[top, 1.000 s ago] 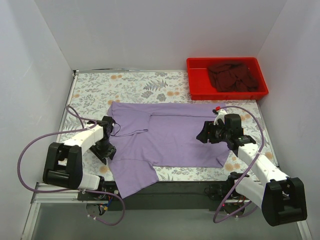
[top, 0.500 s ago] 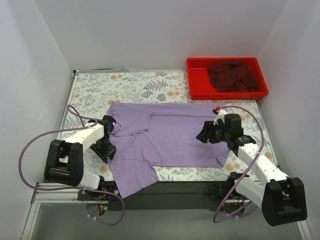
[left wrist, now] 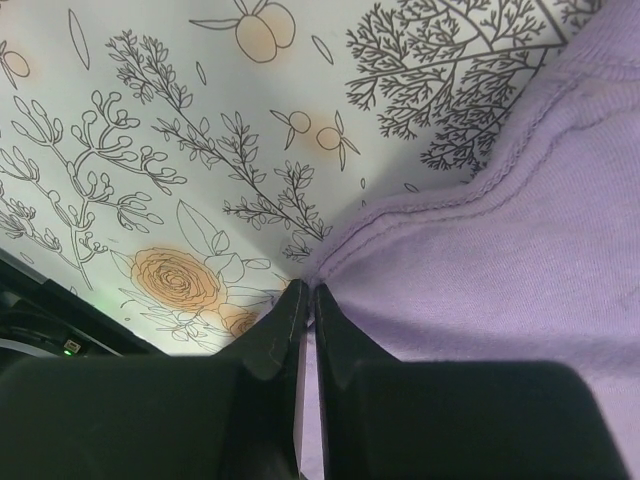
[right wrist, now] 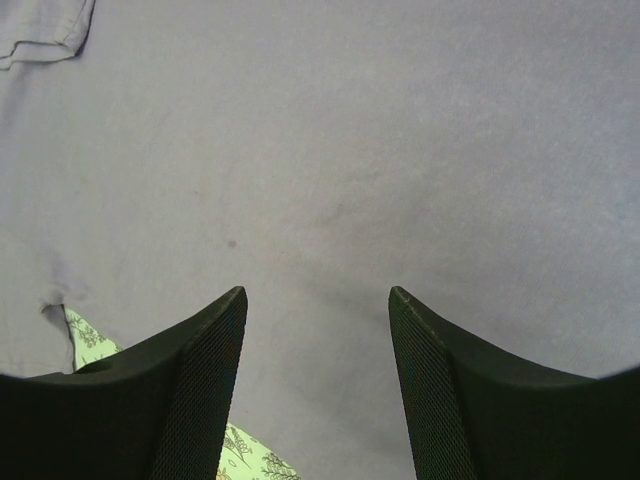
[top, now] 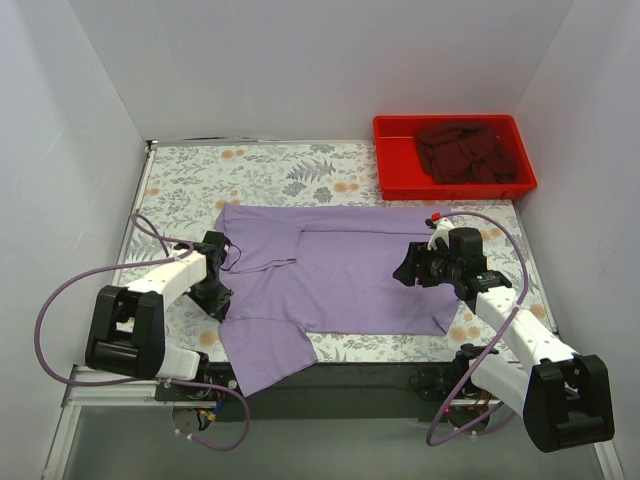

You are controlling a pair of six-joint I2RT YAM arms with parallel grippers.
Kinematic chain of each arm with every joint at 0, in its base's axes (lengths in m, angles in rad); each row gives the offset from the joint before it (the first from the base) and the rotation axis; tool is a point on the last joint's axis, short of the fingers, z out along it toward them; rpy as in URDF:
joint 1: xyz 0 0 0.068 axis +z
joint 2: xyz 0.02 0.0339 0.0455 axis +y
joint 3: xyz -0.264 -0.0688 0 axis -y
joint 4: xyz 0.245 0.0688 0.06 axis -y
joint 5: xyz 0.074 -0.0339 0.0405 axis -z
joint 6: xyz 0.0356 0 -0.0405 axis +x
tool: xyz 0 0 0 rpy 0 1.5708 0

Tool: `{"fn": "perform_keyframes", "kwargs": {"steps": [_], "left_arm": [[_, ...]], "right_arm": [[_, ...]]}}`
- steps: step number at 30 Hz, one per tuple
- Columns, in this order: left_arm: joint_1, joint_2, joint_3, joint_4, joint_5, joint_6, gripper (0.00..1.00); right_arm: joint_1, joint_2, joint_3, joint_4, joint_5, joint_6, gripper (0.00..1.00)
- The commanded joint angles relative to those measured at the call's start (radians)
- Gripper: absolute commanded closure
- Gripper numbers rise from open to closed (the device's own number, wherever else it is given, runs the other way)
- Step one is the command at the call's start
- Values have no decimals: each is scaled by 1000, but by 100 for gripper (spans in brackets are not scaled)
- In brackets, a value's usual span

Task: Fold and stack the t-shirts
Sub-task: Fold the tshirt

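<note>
The lavender t-shirt (top: 340, 270) lies spread on the flowered table, one sleeve hanging over the near edge. My left gripper (top: 221, 298) is shut on its left edge at the shoulder; in the left wrist view the fingers (left wrist: 308, 292) pinch the hem of the lavender cloth (left wrist: 520, 260). My right gripper (top: 405, 268) is open and empty, hovering over the shirt's right part; the right wrist view shows the gripper (right wrist: 318, 296) spread above smooth cloth (right wrist: 330, 150). The maroon t-shirt (top: 464, 150) lies crumpled in the red tray (top: 395, 182).
The red tray stands at the back right corner. White walls close in the table at the left, back and right. The flowered tablecloth (top: 200, 175) shows at the back left. Purple cables loop beside both arms.
My left gripper has barely moved, and the cloth looks unchanged. The right arm has not moved.
</note>
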Motion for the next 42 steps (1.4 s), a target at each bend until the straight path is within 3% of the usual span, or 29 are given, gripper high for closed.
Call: {"fn": "perform_keyframes", "kwargs": {"steps": [1, 9, 13, 30, 42], "left_arm": [[-11, 31, -61, 96, 21, -57, 100], [-11, -72, 61, -6, -17, 6, 100], [-11, -147, 66, 28, 15, 67, 100], [-11, -336, -23, 184, 106, 205, 100], [-20, -383, -37, 223, 153, 230, 100]], "right_arm": [[-2, -16, -10, 38, 14, -8, 35], [0, -27, 10, -68, 118, 6, 34], [0, -12, 61, -190, 247, 41, 32], [1, 142, 225, -707, 491, 148, 35], [72, 226, 220, -758, 569, 263, 39]]}}
